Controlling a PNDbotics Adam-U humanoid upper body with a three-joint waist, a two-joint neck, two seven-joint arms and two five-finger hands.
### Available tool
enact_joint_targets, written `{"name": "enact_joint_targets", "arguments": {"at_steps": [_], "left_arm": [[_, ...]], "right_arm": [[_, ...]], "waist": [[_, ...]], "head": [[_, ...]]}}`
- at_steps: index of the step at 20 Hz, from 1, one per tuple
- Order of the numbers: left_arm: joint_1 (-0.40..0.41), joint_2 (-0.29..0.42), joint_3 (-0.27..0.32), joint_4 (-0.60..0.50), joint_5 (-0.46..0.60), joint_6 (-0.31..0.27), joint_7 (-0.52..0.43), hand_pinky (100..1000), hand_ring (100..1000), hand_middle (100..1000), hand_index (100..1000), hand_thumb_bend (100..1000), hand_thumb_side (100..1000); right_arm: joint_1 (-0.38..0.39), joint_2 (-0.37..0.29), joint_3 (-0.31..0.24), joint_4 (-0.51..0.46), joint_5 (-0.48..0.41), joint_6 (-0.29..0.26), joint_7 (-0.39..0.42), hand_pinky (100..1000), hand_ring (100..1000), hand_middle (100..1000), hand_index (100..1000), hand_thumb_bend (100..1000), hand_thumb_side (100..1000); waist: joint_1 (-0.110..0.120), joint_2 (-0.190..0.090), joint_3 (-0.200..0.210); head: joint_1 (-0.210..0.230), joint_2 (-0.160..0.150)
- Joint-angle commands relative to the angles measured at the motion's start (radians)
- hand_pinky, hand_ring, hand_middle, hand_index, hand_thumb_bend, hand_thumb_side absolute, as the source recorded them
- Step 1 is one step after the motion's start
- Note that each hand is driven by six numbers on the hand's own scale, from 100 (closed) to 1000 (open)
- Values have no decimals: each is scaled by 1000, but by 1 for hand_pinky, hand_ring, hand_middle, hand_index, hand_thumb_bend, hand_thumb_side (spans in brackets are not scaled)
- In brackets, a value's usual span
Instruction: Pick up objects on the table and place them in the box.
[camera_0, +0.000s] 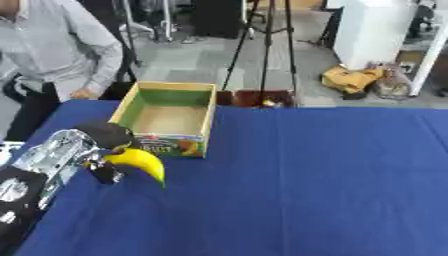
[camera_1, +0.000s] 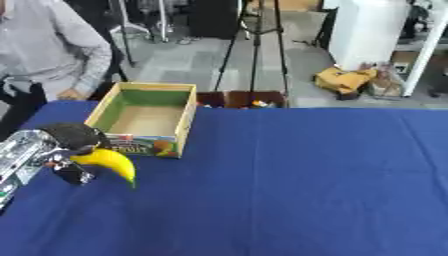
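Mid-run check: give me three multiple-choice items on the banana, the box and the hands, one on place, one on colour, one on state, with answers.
1. Where is the banana?
A. inside the box
B. in the left hand, just in front of the box's near-left corner
C. on the cloth at far right

2. What colour are the inner walls of the box?
A. green
B. red
C. white

3. What is the left hand doing?
A. lying open
B. curled on nothing
C. closed on the banana

Answers: 1 B, the fruit hangs from the hand beside the box; 2 A, green shows above the brown floor; 3 C, fingers wrap its upper end.
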Motion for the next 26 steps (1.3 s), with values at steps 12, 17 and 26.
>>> {"name": "enact_joint_targets", "arguments": {"at_steps": [12, 17, 26], "left_arm": [[-107, 82, 46, -204, 44, 57, -106, 354, 621, 724, 779, 100, 228], [-184, 13, 64, -85, -32, 53, -77, 345, 618, 721, 775, 100, 222], [-284, -139, 148, 171, -194, 81, 86, 303, 597, 696, 760, 100, 232]], "right_arm": [[5, -52, -12, -8, -14, -1, -1, 760, 816, 788, 819, 100, 919], [-5, -51, -9, -8, -16, -5, 3, 760, 816, 788, 819, 100, 920], [-39, -43, -2, -8, -20, -20, 9, 760, 816, 787, 819, 100, 921]], "waist": [[16, -37, 7], [11, -27, -8], [-7, 8, -41]], "head": [[0, 2], [18, -17], [37, -55]]}}
